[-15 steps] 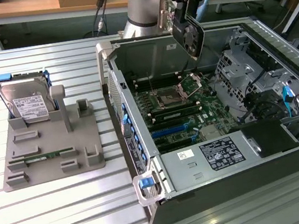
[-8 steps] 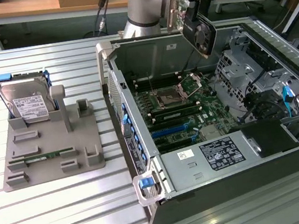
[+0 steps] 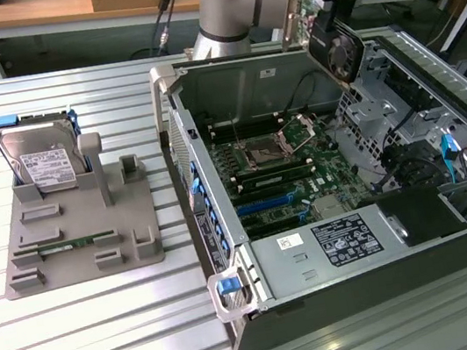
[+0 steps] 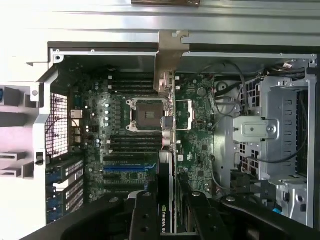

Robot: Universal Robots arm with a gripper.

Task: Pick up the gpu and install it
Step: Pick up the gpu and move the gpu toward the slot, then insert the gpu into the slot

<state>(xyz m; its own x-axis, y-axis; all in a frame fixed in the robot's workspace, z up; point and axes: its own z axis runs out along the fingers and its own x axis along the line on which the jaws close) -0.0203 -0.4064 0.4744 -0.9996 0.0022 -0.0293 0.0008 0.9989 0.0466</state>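
Wrist view shows the gripper [image 4: 169, 210] clenched on the gpu [image 4: 166, 175], held edge-down above the far side of the open case [image 4: 250, 50]; done well, I judge, it gets turned, bracket [image 4: 169, 55] toward the rear wall [image 4: 55, 125] at the exterior view's left, along the blue slot [image 4: 127, 169].

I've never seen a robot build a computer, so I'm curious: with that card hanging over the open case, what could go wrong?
The gripper holds the gpu above the motherboard; if it slipped, it might land on the open processor socket. The blue slot is narrow, so a card lowered slightly off line could strike the board beside it. Loose cables by the drive cage might snag.
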